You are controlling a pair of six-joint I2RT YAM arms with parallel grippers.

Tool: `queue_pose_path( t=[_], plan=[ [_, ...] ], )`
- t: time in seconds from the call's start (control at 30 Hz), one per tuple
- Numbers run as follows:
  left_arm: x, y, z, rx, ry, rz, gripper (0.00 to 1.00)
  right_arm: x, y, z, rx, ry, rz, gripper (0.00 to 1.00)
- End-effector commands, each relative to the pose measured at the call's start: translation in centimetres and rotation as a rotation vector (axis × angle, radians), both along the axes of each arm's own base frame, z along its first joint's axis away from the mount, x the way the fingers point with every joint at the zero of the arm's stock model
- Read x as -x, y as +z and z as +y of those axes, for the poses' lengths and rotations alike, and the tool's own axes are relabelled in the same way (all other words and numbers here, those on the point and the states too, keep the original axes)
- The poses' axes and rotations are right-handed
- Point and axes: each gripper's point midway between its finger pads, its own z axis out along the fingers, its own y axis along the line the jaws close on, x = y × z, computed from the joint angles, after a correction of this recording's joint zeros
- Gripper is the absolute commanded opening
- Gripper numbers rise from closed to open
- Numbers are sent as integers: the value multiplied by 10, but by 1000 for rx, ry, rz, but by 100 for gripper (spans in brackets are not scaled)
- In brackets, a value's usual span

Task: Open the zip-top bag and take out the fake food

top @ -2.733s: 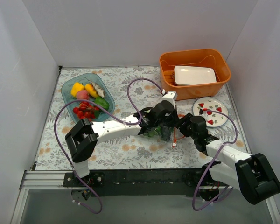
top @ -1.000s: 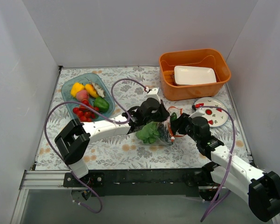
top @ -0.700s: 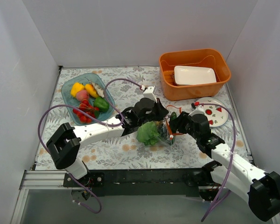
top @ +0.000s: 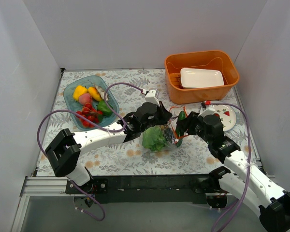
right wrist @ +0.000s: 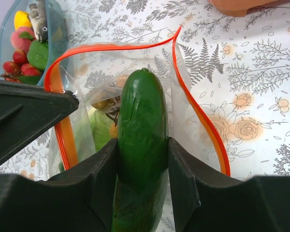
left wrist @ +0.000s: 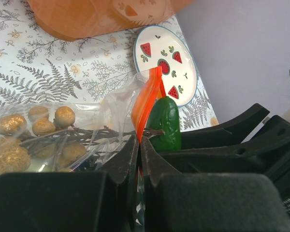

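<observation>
I see an orange basket (top: 171, 65) far right on the floral tabletop (top: 135, 154), a white dish (top: 201, 77) inside it — a watermelon-print plate (top: 228, 117) just in front. Far left, a blue tray (top: 89, 79) holds a yellow pepper (top: 79, 92), cherry tomatoes (top: 88, 117) and a green pepper (top: 105, 107).

Bright, even light, soft shadows (wrist-view foregrounds blurred).

Left gripper (left wrist: 139, 145) raised, jaws pinched shut — right gripper (right wrist: 142, 154) facing it, close by, jaws clamped

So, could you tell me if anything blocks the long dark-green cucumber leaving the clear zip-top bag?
Nothing visible: the bag gapes open around the cucumber, held by the right gripper; the left gripper pinches one edge.
</observation>
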Motion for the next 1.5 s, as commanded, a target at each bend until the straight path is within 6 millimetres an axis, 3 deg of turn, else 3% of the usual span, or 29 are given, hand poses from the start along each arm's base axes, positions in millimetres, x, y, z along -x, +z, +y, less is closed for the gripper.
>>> queue_pose_path(
  t=[0.0, 0.23, 0.5, 0.67, 0.8, 0.83, 0.9, 0.93, 1.03, 1.23, 1.3, 1.33, 1.43, 1.47],
  plan=[
    [-9, 19, 1, 17, 17, -43, 0, -2, 35, 6, -38, 37, -101, 6],
    [-9, 15, 9, 4, 23, -27, 0, 2, 54, 10, -73, 65, -152, 2],
    [-1, -2, 24, -6, 50, 44, 0, 3, 107, 22, -141, 121, -252, 1],
    [11, -21, 41, -10, 68, 100, 0, 0, 123, 28, -154, 126, -262, 1],
    [22, -21, 61, 22, 96, 124, 0, -7, 130, 41, -152, 156, -260, 1],
    [24, -22, 66, 32, 115, 133, 0, -7, 143, 45, -163, 168, -278, 1],
    [29, -35, 80, 14, 141, 164, 0, -12, 144, 62, -153, 205, -267, 1],
    [29, -26, 88, 38, 163, 151, 0, -14, 159, 70, -164, 221, -291, 1],
    [37, -32, 110, 52, 213, 182, 0, -23, 163, 101, -172, 294, -283, 1],
    [45, -58, 151, 63, 350, 271, 0, -50, 178, 179, -238, 437, -276, 1],
    [48, -62, 163, 70, 393, 289, 0, -61, 178, 209, -251, 468, -265, 1],
    [49, -69, 169, 67, 408, 301, 0, -72, 162, 224, -254, 473, -230, 1],
    [54, -72, 179, 111, 449, 319, 0, -87, 175, 253, -290, 461, -244, 1],
    [57, -81, 186, 96, 465, 331, 0, -95, 158, 267, -288, 458, -219, 1]
  ],
)
